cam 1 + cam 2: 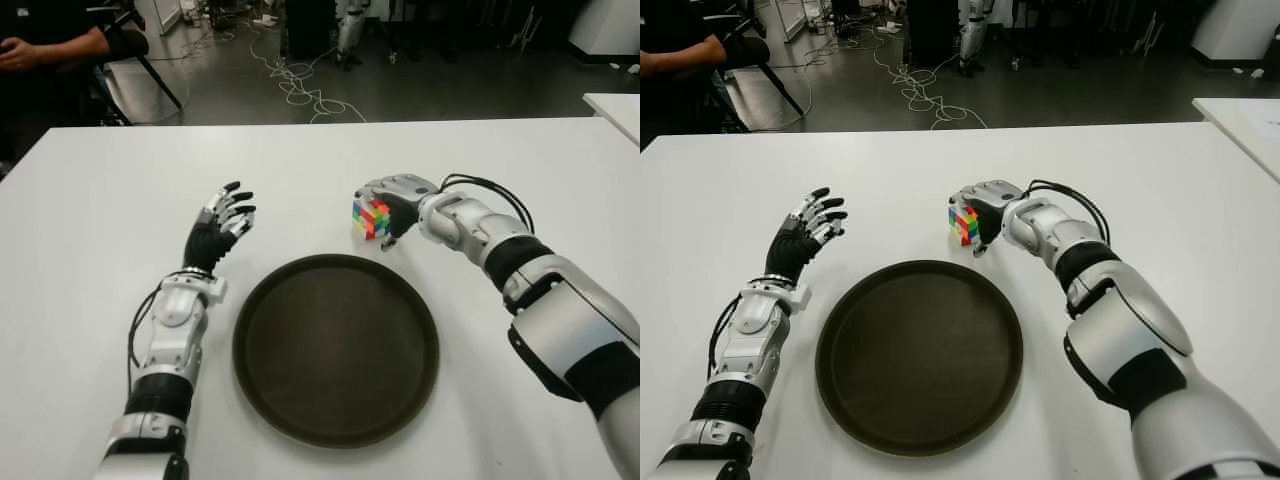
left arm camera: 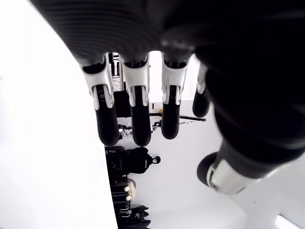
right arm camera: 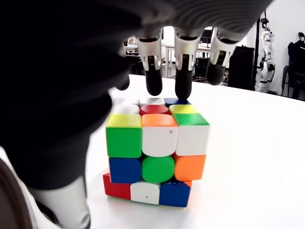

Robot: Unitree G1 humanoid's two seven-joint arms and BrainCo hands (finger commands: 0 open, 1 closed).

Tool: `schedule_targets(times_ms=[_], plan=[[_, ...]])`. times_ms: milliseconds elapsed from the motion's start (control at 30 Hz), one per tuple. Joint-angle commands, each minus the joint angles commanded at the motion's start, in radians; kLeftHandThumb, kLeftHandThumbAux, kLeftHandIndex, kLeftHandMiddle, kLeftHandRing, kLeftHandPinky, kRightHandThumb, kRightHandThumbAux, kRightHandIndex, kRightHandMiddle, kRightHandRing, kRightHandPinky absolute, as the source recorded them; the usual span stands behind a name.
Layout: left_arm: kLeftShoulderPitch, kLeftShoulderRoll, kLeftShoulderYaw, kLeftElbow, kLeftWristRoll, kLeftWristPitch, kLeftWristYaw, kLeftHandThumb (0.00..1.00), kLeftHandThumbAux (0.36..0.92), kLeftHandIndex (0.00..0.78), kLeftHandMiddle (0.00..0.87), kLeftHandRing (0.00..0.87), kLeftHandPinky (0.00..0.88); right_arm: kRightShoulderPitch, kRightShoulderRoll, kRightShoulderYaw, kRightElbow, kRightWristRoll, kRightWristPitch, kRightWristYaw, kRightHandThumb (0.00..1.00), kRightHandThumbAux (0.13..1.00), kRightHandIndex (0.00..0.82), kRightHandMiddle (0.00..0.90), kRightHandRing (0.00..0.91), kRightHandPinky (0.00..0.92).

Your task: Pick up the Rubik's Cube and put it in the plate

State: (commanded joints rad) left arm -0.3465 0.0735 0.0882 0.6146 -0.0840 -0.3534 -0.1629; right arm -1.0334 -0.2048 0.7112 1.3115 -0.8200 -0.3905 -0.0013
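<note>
Glossy Rubik's Cube point(image 3: 155, 150), round dark plate point(image 1: 335, 347)

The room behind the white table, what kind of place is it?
Probably a robotics lab or workshop. Loose cables lie across the grey floor behind the table, another robot's legs stand at the back, and a seated person watches from the far left corner.

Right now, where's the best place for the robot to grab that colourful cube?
Probably across two opposite flat sides, from above. The Rubik's Cube sits square on the table, and the right hand hovers over it, fingers past the far edge, not yet closed.
</note>
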Motion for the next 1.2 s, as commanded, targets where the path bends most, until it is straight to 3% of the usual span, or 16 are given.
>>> schedule_targets(times_ms=[500, 1200], plan=[[0.003, -0.004, 0.003, -0.006, -0.010, -0.001, -0.008, 0.352, 0.716, 0.138, 0.230, 0.234, 0.299, 0.005, 0.004, 0.011, 0.002, -0.004, -0.009, -0.003, 0.000, 0.858, 0.168, 0.166, 0.179, 0.177], [0.003, 0.001, -0.003, -0.007, 0.008, 0.006, 0.006, 0.315, 0.702, 0.151, 0.228, 0.231, 0.283, 0.015, 0.014, 0.011, 0.009, -0.004, 0.006, -0.002, 0.000, 0.837, 0.153, 0.162, 0.175, 0.172]])
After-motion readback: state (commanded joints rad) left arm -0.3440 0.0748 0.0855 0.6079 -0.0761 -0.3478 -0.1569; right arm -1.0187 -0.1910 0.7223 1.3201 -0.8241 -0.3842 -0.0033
